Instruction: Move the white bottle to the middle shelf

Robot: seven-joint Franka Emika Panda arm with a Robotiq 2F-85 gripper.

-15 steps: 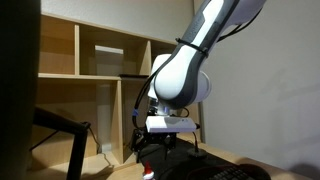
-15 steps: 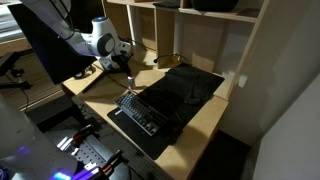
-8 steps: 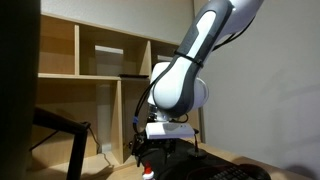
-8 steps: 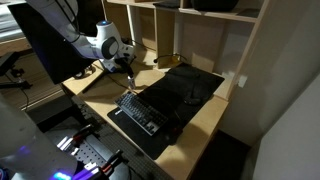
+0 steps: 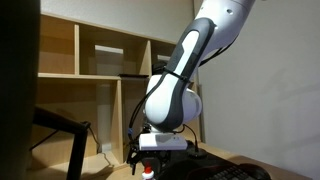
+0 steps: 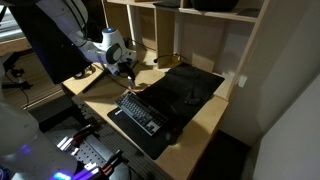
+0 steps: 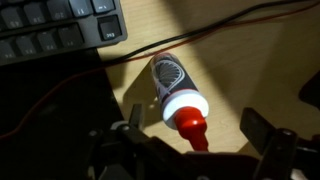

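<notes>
- The robot's gripper (image 7: 197,150) hangs low over a light-wood desk (image 7: 255,70), its fingers (image 7: 128,140) spread wide and gripping nothing.
- The white bottle (image 7: 175,88) sits on the desk in the gap between the fingers, with its red cap nearest the gripper.
- A black keyboard (image 7: 60,25) lies just beyond the bottle.
- In an exterior view, the middle shelf (image 5: 92,77) runs across well above the gripper, behind the arm.

Light-wood desk (image 7: 250,80) with keyboard (image 6: 140,112), black mat (image 6: 188,85), white bottle (image 7: 177,92).
</notes>
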